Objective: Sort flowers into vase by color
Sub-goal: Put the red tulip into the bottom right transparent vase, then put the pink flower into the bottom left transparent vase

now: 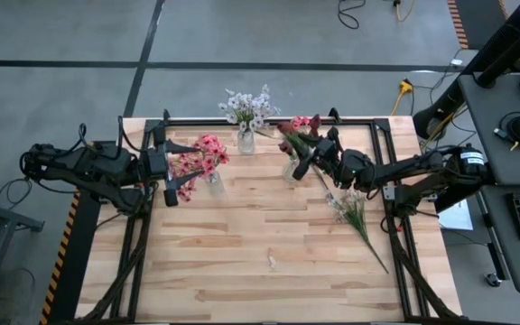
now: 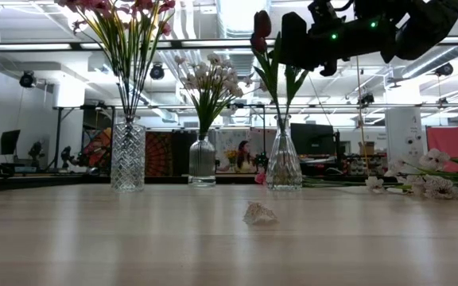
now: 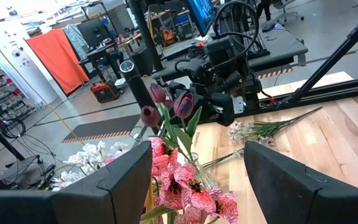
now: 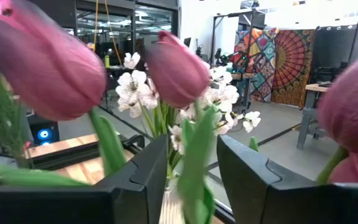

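Right gripper [image 1: 302, 167] over tulip vase [image 1: 291, 169] near bench's far edge, fingers parted around a stalk. Left gripper [image 1: 181, 170], open, by pink flowers [image 1: 201, 158].

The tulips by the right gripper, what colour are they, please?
Dark red tulips, best seen in the right wrist view.

In the low view the pink flowers [image 2: 126, 20] are cut off by the top edge. The tulips [image 4: 42, 65] blur close to the right wrist camera. A small scrap [image 2: 259, 213] on the table [image 2: 213, 246] is perhaps a petal.
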